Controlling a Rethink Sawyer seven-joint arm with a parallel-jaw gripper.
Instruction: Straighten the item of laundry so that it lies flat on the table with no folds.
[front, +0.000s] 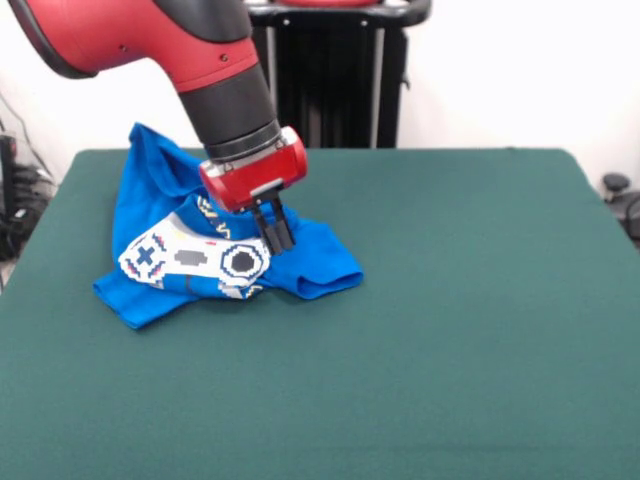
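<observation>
much bare green table (450, 380) lies nearest the camera, with nothing on it. beyond that, left of centre, the blue t-shirt (150, 215) sits in a crumpled heap: its front hem or sleeve edges spread low on the cloth, the white pixel controller print (195, 262) is creased and bent across the near face, and a peak of fabric stands up at the far left. scraps of yellow-outlined lettering show just above the print.

the gripper (277, 238) comes down at the heap's right side, its dark fingers (282, 228) close together with their tips to the right of the print's round dial. they look nearly closed, though whether they grip any of the shirt is not clear to see.

by my reading the straightening is at an early stage. the next move is to the right, over the sleeve.
</observation>
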